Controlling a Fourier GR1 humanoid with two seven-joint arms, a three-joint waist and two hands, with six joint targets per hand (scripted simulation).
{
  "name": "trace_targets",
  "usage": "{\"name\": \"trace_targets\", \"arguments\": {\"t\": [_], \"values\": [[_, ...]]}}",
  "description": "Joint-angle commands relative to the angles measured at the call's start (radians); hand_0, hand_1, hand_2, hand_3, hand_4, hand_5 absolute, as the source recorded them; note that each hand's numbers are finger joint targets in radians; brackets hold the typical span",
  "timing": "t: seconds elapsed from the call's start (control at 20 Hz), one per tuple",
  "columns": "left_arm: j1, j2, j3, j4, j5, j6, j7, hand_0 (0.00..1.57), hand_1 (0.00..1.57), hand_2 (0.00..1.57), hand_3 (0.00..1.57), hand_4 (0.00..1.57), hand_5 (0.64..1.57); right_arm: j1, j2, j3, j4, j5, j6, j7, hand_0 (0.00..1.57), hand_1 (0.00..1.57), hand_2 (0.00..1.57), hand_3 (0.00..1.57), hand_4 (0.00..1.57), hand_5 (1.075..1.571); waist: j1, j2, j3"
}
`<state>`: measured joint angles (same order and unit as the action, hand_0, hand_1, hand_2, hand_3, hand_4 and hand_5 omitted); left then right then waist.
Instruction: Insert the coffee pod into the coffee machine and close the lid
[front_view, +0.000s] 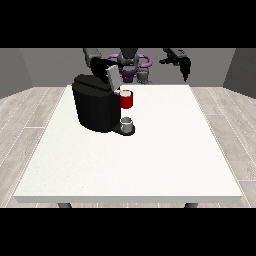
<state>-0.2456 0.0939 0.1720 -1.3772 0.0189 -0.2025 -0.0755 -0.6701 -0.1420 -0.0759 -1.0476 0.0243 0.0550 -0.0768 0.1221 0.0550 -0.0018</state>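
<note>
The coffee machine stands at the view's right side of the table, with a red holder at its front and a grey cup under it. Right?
No. The front view shows the coffee machine at the table's left side. The red holder and grey cup are as stated.

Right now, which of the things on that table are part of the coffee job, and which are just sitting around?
Part of the job:
coffee machine
its raised lid
red pod holder

Just there:
small grey cup under the holder
white table

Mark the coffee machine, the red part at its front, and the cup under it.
coffee machine (92, 107), front view, on its black body.
red part (126, 100), front view, on its red face.
cup (127, 123), front view, on its grey side.
</note>
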Motion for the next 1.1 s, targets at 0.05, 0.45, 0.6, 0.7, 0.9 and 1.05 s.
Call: {"name": "trace_targets", "arguments": {"t": [0.05,0.45,0.6,0.7,0.9,1.05], "values": [[-0.011,0.007,0.013,0.061,-0.003,0.027,-0.003,0.0,0.0,0.0,0.0,0.0,1.571,-0.043,0.06,0.058,-0.005,0.033,-0.016,0.08,0.0,0.0,0.0,0.0,0.11,1.571,-0.025,-0.008,0.0015],[0.007,0.022,-0.005,0.026,0.005,0.019,0.042,0.0,0.0,0.0,0.0,0.17,1.571,-0.101,0.059,0.083,0.022,0.1,-0.035,0.092,0.0,0.0,0.0,0.0,0.12,1.571,0.012,-0.045,0.0017],[-0.043,0.054,0.034,0.057,0.057,-0.01,0.037,0.0,0.0,0.0,0.0,0.12,1.571,-0.115,0.078,0.1,0.033,0.128,-0.045,0.032,0.0,0.0,0.0,0.0,0.14,1.571,0.01,0.007,0.0017],[-0.062,0.047,0.014,0.028,0.049,-0.003,0.022,0.0,0.0,0.0,0.0,0.18,1.571,-0.162,0.049,0.06,0.065,0.121,-0.037,0.022,0.0,0.0,0.0,0.0,0.14,1.571,0.025,0.03,0.0018],[-0.02,0.049,0.007,0.022,0.049,-0.008,0.002,0.0,0.0,0.0,0.0,0.0,1.571,-0.109,0.061,0.066,0.059,0.11,0.002,-0.041,0.0,0.0,0.0,0.0,0.13,1.571,0.015,0.01,0.0018],[0.031,0.038,0.002,0.051,0.035,-0.013,-0.072,0.0,0.0,0.0,0.0,0.2,1.571,-0.091,0.112,0.098,0.006,0.099,0.015,-0.011,0.0,0.0,0.0,0.0,0.13,1.571,-0.009,-0.043,0.0017]]}}
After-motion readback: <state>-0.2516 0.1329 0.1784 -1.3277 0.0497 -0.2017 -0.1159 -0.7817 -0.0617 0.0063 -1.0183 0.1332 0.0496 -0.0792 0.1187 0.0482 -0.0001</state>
